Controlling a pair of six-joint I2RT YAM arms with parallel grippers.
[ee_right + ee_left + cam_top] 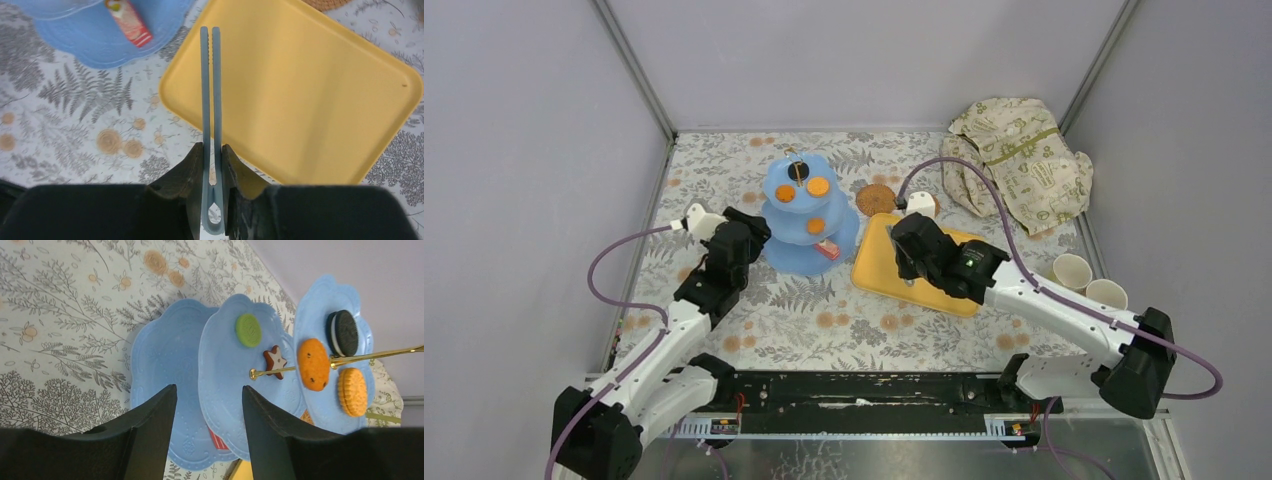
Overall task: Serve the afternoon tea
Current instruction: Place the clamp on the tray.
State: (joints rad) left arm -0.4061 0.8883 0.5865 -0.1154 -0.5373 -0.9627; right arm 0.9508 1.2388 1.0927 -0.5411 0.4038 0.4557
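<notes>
While my right tool is clamped on the hinge end of the grey-blue tongs, squeezing their arms nearly together with nothing between the tips, my left tool stands open and empty just beside the three-tier stand. That stand sits on the tabletop towards the far middle, with the yellow tray to its right. It carries a dark sandwich biscuit, an orange cookie and an orange sandwich biscuit on top, a green round and a star biscuit on the middle tier, and a red slice at the bottom. What I see of the tray is bare. Two woven coasters lie behind the tray, and the two cups wait well apart from it, near my right arm.

My worry is the long tongs: gripped so far back, they could twist in my hold, and their tips hover near the stand's bottom rim, so a careless swing might flick the red slice off. My left tool is close enough that a nudge could rock the stand and slide the loose biscuits off its tiers
</notes>
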